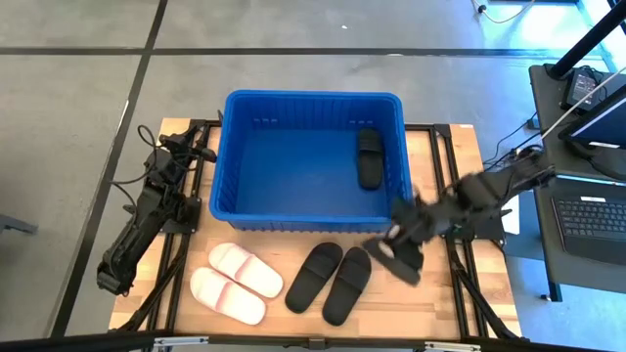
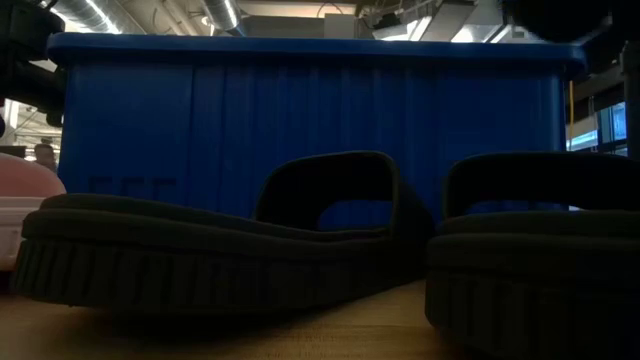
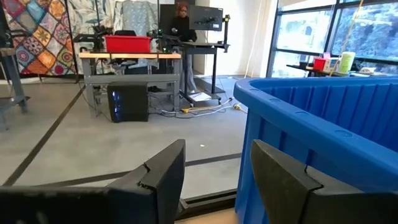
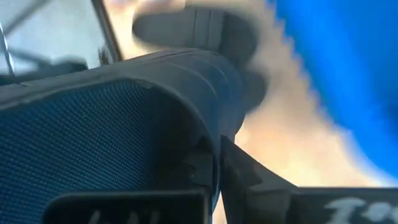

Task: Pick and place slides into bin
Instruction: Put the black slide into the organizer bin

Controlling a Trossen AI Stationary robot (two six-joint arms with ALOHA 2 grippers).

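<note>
Dark left arm waits beside the bin's left wall; left gripper (image 3: 214, 180) is parted and empty. White slides (image 1: 235, 282) lie in front of the bin (image 1: 227, 156), then a black pair (image 1: 330, 282). One black slide (image 1: 369, 157) is already inside. Right gripper (image 1: 399, 246) is clamped on a black slide (image 1: 396, 262), held near the bin's front right corner, probably for transfer over the rim.

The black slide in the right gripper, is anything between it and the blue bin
Nothing visible blocks it. The right gripper holds a black slide just off the bin's front right corner, above the table. Only the bin's front wall lies between, so the slide must go over that rim. One black slide already lies inside.
</note>
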